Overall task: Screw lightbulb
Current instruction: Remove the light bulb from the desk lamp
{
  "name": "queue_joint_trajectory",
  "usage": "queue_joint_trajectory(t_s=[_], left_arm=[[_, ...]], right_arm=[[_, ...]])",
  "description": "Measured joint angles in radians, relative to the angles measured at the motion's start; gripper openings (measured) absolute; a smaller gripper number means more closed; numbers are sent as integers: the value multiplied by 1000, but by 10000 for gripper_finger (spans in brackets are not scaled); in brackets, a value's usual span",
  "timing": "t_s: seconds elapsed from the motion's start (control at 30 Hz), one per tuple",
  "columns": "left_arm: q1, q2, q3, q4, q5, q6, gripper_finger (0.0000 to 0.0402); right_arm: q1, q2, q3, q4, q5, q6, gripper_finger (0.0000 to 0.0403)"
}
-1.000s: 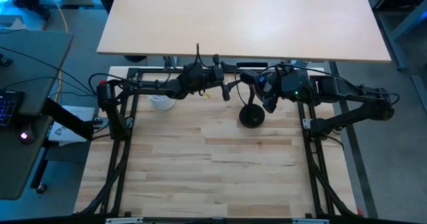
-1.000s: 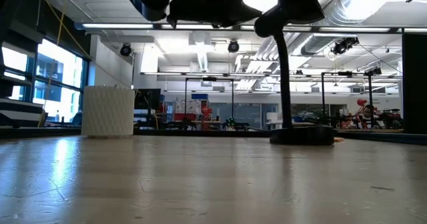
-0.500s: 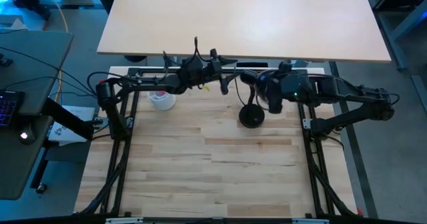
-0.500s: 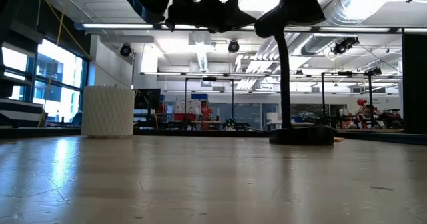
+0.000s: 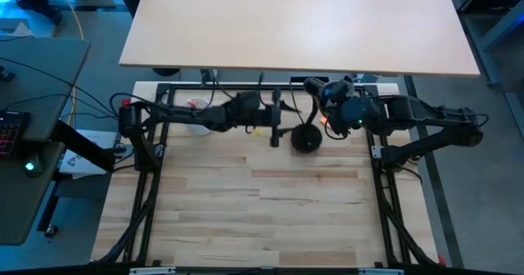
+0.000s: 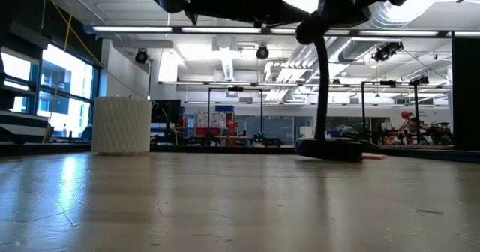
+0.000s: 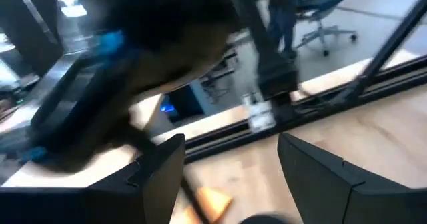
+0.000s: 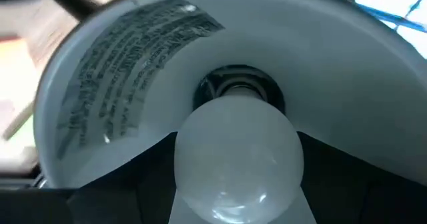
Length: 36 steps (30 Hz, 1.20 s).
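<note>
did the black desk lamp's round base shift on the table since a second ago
Yes. In the high view the black round lamp base has slid slightly toward the far edge of the light wooden table; the low view shows it shifted too.

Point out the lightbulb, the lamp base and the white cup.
lightbulb (image 8: 237,159): right wrist view, middle of the frosted globe.
lamp base (image 5: 306,139): high view, centre of the round black foot.
white cup (image 6: 121,125): low view, middle of its ribbed side wall.

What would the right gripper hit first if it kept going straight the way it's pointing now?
The socket deep in the lamp shade, probably. The right gripper holds the lightbulb with its base aimed at that socket, and the gap between them looks small, though depth is unclear.
</note>
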Motion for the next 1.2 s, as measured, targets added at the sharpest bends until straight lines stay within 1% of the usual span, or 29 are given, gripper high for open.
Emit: queue_joint_trajectory(t_s=[0.07,0.13,0.17,0.27,0.33,0.53,0.63,0.77,0.87,0.93,1.03,1.1,1.2], left_arm=[[-27,27,0,49,-1,-8,237],[-45,60,-4,91,-31,-34,237],[-50,83,-3,140,-66,-39,237],[-44,136,0,271,-231,-51,237],[-34,175,-1,340,-286,-80,237],[3,246,0,496,-244,-244,237],[19,272,21,497,-221,-323,237],[20,334,110,509,-135,-333,237],[10,374,181,459,-161,-332,237],[3,380,201,411,-192,-333,235],[-3,367,206,381,-255,-338,226],[-8,357,208,370,-289,-352,213],[-8,348,207,342,-290,-357,177]], right_arm=[[12,2,0,20,2,34,261],[22,2,0,25,2,67,261],[28,1,0,30,0,78,261],[54,1,0,49,-1,131,261],[71,1,0,53,2,175,261],[102,2,2,59,6,311,261],[106,2,2,60,6,346,261],[109,2,2,65,8,362,261],[110,3,3,65,9,384,261],[110,6,3,64,9,421,261],[109,6,3,56,15,471,261],[110,6,3,53,24,492,261],[110,6,3,51,26,533,261]])
